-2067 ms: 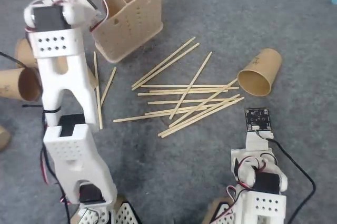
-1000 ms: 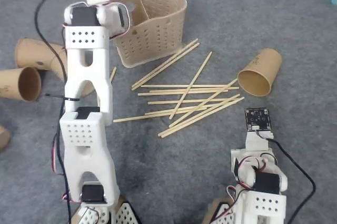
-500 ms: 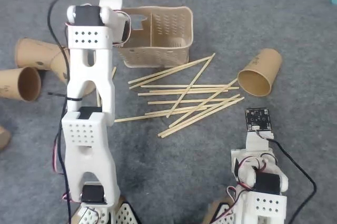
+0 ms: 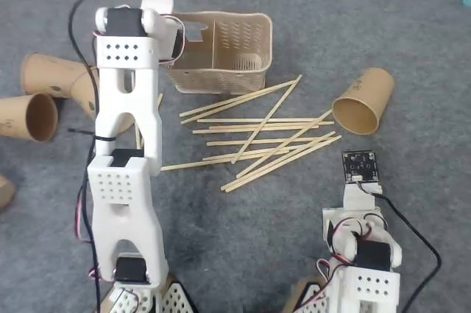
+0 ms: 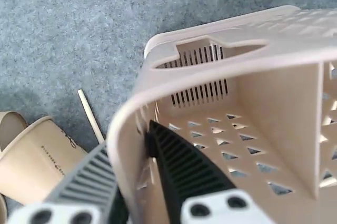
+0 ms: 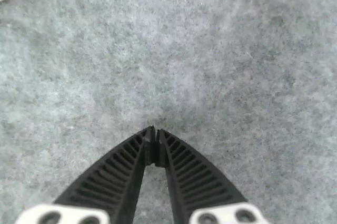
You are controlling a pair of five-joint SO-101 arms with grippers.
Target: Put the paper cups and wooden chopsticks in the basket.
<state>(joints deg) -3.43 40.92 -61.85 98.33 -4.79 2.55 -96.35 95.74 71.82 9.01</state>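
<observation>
- Your left gripper (image 5: 134, 140) pinches the basket (image 4: 221, 70) wall, likely steadying it upright beside the chopsticks (image 4: 257, 140) for loading.
- The cups (image 4: 363, 101) lie outside it; your right gripper (image 6: 152, 138) is closed, empty.

left arm (image 4: 121, 151) is stretched way out to the far left, left gripper (image 5: 141, 138) clamped on the basket (image 5: 279, 103) wall, one finger inside, one outside. right arm (image 4: 360, 254) sits folded up near right, right gripper (image 6: 152, 133) fingers pressed together on nothing
</observation>
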